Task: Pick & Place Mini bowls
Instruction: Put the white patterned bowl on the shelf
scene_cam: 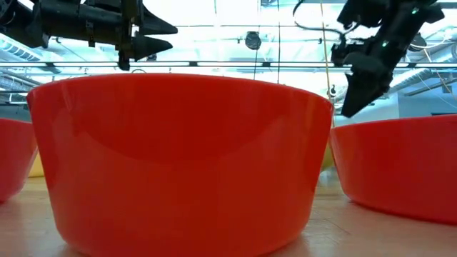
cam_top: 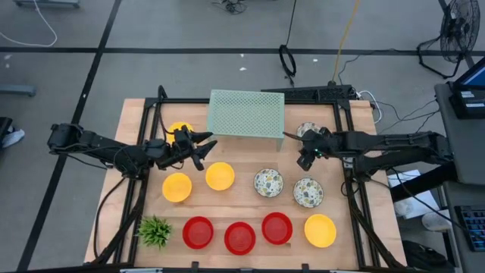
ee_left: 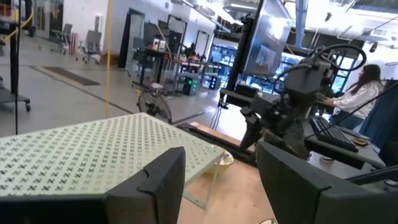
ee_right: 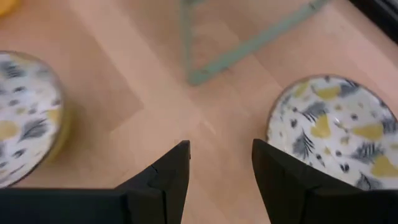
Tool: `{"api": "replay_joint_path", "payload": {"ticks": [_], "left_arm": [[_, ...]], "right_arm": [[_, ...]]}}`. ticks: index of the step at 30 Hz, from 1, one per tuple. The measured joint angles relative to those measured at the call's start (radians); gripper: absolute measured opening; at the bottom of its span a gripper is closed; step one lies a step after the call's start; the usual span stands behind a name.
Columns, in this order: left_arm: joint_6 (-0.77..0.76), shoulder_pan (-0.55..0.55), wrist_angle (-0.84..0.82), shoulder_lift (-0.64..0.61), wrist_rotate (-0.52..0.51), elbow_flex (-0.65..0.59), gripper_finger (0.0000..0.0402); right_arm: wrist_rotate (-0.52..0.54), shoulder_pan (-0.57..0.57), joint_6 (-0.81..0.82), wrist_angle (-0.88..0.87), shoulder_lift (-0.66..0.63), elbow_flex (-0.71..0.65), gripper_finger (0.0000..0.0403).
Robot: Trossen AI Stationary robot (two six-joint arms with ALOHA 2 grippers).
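Right pincer [cam_top: 306,155], jaws apart and empty, is hovering right of centre in the high view by a floral mini bowl [ee_right: 333,127] (rigid, glossy, probably slippery); pinching its rim looks safest.

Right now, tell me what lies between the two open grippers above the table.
In the high view, the pale green mesh stand sits just behind the line between the left gripper and the right gripper; directly between them, bare wood table.
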Motion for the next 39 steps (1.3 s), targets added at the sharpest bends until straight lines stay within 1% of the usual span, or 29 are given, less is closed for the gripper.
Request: {"api": "replay_joint_path", "payload": {"ticks": [4,6,10,13,15,17,21,29,34,37,39], "left_arm": [[-0.005,0.000,-0.004,0.000,0.000,0.000,0.0200],[-0.005,0.000,-0.004,0.000,0.000,0.000,0.0200],[-0.004,-0.001,-0.009,0.000,0.001,0.000,0.0200],[-0.004,-0.007,-0.028,0.000,0.002,0.000,0.0200],[-0.004,-0.014,-0.036,0.000,0.002,0.000,0.0200],[-0.003,-0.021,-0.048,0.000,0.003,0.000,0.0200],[-0.003,-0.039,-0.061,0.000,0.002,0.000,0.0200],[-0.003,-0.087,-0.071,0.000,0.003,0.000,0.0200],[-0.002,-0.106,-0.069,0.000,0.002,0.000,0.0200],[-0.002,-0.107,-0.065,0.000,0.002,0.000,0.0200],[-0.001,-0.107,-0.062,0.000,0.002,0.000,0.0200]], "right_arm": [[0.024,-0.076,0.104,0.002,0.050,0.000,0.0160],[0.027,-0.115,0.114,0.002,0.075,0.000,0.0160],[0.023,-0.170,0.034,0.002,0.121,0.000,0.0160],[-0.027,-0.194,-0.037,0.011,0.152,0.000,0.0160],[-0.058,-0.205,-0.061,0.033,0.170,0.000,0.0160],[-0.063,-0.209,-0.081,0.049,0.187,0.000,0.0160],[-0.025,-0.222,-0.102,0.089,0.222,-0.004,0.0160],[-0.025,-0.252,-0.101,0.170,0.281,-0.048,0.0160],[-0.025,-0.264,-0.176,0.192,0.291,-0.081,0.0159],[-0.019,-0.265,-0.178,0.206,0.291,-0.096,0.0145],[0.003,-0.265,-0.177,0.205,0.291,-0.097,0.0120]]}}
